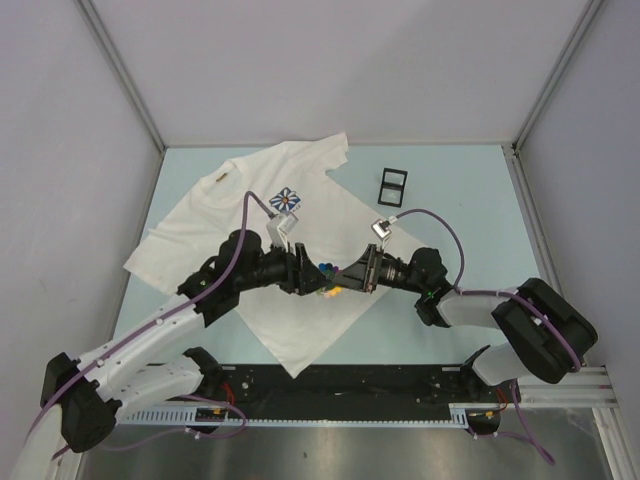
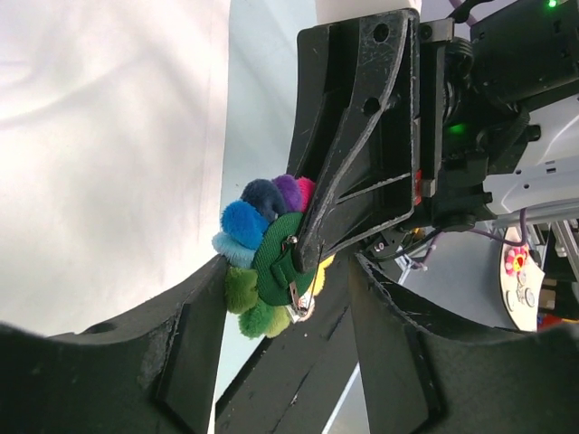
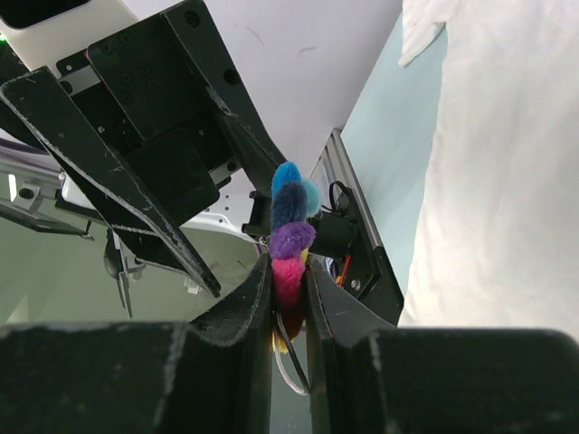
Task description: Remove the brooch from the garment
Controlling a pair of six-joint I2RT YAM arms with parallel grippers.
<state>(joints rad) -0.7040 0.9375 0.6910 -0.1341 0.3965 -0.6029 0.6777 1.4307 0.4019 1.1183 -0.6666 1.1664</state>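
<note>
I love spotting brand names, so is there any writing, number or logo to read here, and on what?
Nothing here can be read.
Tan label on the T-shirt collar: too small to read.
Flower emblem on its chest: picture only, no words visible.
Round sticker at the left wrist view's edge: blurred.

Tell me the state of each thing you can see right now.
T-shirt: spread on the table, lightly wrinkled.
brooch: off the T-shirt, clamped in the right gripper.
right gripper: shut on the brooch.
left gripper: open, straddling the brooch.
black frame: lying flat on the table, apart from the T-shirt.
</note>
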